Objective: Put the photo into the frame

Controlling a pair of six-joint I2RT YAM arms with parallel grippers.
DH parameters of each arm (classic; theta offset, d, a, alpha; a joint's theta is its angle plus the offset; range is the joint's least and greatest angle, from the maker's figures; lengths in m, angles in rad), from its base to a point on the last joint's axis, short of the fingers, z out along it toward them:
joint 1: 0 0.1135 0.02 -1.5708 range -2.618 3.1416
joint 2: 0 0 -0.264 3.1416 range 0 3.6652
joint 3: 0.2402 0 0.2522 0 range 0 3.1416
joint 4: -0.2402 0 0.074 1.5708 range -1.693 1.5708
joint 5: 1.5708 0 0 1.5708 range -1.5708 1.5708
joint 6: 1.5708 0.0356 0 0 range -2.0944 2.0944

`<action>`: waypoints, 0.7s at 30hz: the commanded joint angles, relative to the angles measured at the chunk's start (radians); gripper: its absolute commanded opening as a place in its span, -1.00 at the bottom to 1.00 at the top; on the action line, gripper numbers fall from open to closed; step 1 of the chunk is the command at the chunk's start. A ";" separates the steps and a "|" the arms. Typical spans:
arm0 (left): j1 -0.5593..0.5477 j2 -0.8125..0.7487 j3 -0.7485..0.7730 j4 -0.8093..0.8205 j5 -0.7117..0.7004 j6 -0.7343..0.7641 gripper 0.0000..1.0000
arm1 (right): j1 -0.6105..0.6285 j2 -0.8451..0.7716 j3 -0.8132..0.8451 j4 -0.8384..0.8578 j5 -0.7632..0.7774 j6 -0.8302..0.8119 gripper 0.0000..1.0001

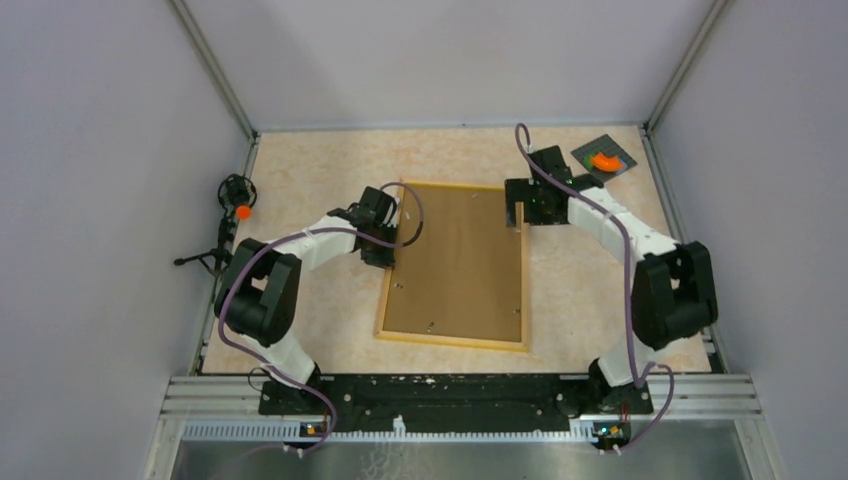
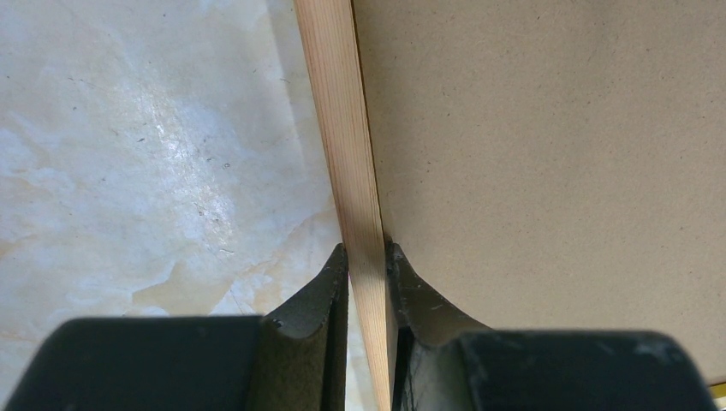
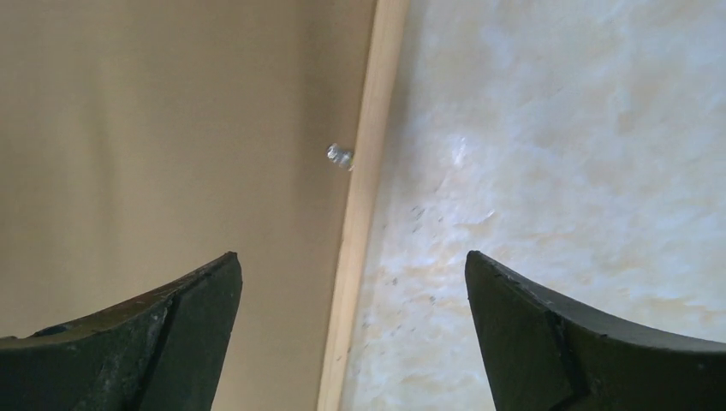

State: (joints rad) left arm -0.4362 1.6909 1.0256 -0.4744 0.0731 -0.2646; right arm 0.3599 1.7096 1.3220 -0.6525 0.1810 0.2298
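At the middle of the table (image 1: pixel 320 160), we find the frame (image 1: pixel 450 341) lying back-up. Its brown backing board (image 1: pixel 460 265) sits inside the wooden rails and covers the whole opening. The frame's long axis runs from the arm bases toward the far wall, slightly skewed. The left gripper (image 2: pixel 368 274) is closed on the left long rail near its middle, with one finger on the table side and the other against the board. The right gripper (image 3: pixel 351 257) hangs over the right long rail near the far corner. Its fingers are spread wide and hold nothing. The rail passes between them, and a small metal tab (image 3: pixel 340 155) lies just ahead on the board side. Both arms are thus at the frame, one on each long side. Only the left has contact. The photo shows in no view, so we cannot tell whether it lies beneath the board or elsewhere. In our judgement, the next move turns on the right fingers, which must come down across that rail or onto the tab while the left steadies the frame.
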 commanded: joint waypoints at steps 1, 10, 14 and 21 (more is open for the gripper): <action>-0.012 0.015 -0.036 -0.087 0.057 -0.011 -1.00 | 0.007 -0.140 -0.184 0.101 -0.231 0.103 0.98; -0.002 0.022 -0.060 -0.070 0.141 -0.033 -1.00 | 0.003 -0.106 -0.354 0.215 -0.317 0.164 0.98; 0.008 -0.010 -0.108 -0.030 0.225 -0.102 -1.00 | 0.004 -0.040 -0.328 0.256 -0.378 0.162 0.98; -0.094 -0.148 -0.278 0.158 0.354 -0.361 -1.00 | 0.004 0.135 -0.104 0.272 -0.415 0.162 0.97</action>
State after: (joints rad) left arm -0.4110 1.5795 0.8436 -0.3489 0.2356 -0.4469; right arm 0.3492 1.7248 1.0657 -0.4839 -0.1482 0.3779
